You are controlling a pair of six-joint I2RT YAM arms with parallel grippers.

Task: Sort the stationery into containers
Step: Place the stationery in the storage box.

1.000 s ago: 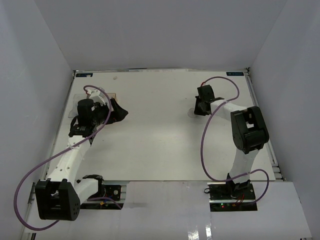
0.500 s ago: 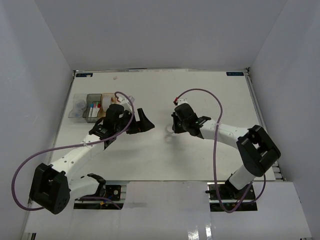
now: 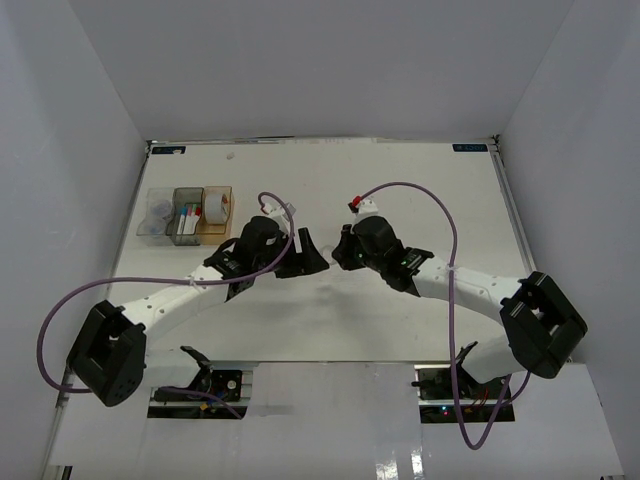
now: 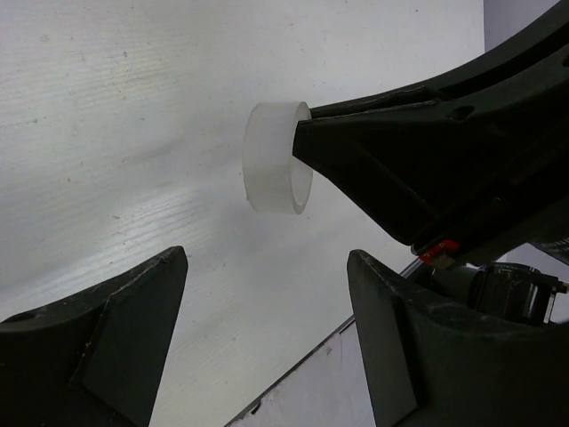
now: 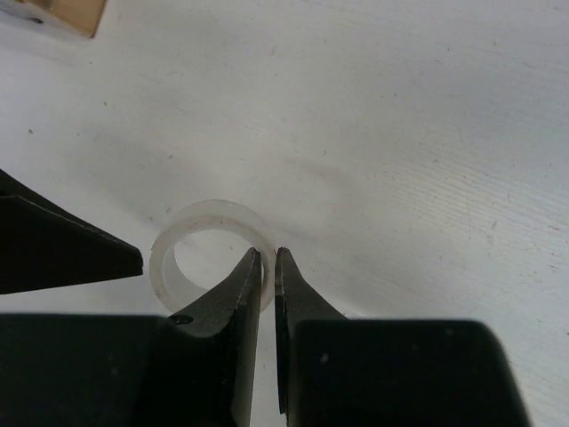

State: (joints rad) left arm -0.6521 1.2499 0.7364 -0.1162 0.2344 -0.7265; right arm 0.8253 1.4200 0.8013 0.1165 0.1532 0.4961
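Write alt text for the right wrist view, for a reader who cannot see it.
The right pincer pinches the wall of a whitish tape roll, one dark finger inside the ring and one outside, over a white table. A fingertip of the left pincer points in from the left; the corner of an amber bin shows top left.

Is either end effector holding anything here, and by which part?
The right end effector pinches the tape roll by its ring wall, one finger inside the hole. The left end effector is open, holding nothing.
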